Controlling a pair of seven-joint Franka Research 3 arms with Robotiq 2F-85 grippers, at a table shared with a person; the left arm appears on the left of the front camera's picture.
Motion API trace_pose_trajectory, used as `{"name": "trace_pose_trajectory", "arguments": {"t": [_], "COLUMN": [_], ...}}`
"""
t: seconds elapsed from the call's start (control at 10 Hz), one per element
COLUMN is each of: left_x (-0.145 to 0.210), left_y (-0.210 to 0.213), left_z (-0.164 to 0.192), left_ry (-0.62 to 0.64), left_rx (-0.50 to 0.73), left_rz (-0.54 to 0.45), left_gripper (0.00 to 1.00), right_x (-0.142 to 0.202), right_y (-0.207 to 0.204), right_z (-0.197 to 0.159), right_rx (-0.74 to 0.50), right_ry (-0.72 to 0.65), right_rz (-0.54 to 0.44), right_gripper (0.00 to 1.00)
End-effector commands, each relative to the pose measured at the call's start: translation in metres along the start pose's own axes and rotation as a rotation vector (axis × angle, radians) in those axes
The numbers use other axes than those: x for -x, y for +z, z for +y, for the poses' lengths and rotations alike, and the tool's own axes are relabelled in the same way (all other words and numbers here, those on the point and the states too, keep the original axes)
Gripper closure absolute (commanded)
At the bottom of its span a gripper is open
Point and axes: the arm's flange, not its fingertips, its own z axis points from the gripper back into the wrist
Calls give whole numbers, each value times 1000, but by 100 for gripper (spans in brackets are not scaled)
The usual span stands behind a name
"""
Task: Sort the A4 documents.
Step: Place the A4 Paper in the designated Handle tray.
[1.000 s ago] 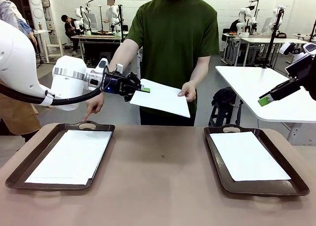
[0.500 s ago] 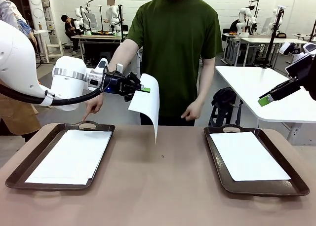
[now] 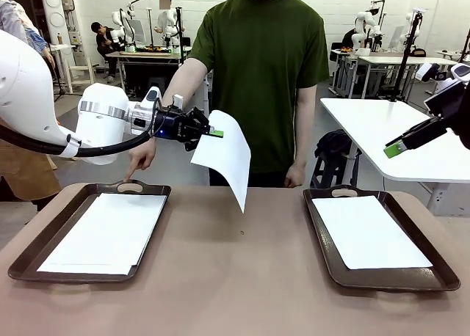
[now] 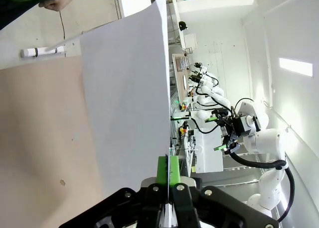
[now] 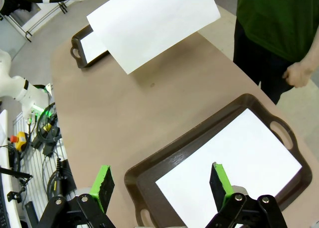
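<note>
White paper sheet (image 3: 224, 156) hangs in the air over the table (image 3: 235, 277), between the trays, pinched by one edge in the left gripper (image 3: 213, 133). Person points at the left tray (image 3: 44, 237), which already holds paper; so does the right tray (image 3: 323, 240). Risk: thin edge hold, so the limp sheet could slip out, or fold and catch on the tray rim going down. Left wrist view shows the pads clamped on the edge; right wrist view shows the right gripper (image 5: 162, 180) spread wide above the right tray.
</note>
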Motion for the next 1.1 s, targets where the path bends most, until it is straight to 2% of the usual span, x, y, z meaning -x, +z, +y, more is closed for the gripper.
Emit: {"name": "trace_pose_trajectory", "arguments": {"t": [0.0,0.2,0.5,0.7,0.9,1.0], "left_x": [-1,0,21,41,72,82], "left_y": [0,0,31,52,100,118], "left_z": [0,0,-38,-45,-36,-32], "left_ry": [13,0,-87,-95,-23,-6], "left_rx": [-12,0,-141,-222,-306,-280], "left_rz": [-3,0,97,166,82,79], "left_gripper": [100,99,99,99,99,99], "right_x": [-1,-1,-1,-1,-1,-1], "right_y": [-1,-1,-1,-1,-1,-1], "right_z": [0,0,0,0,0,0], "right_rx": [-2,-2,-2,-2,-2,-2], "right_ry": [2,2,2,2,2,2], "right_rz": [2,2,2,2,2,2], "right_gripper": [0,0,0,0,0,0]}}
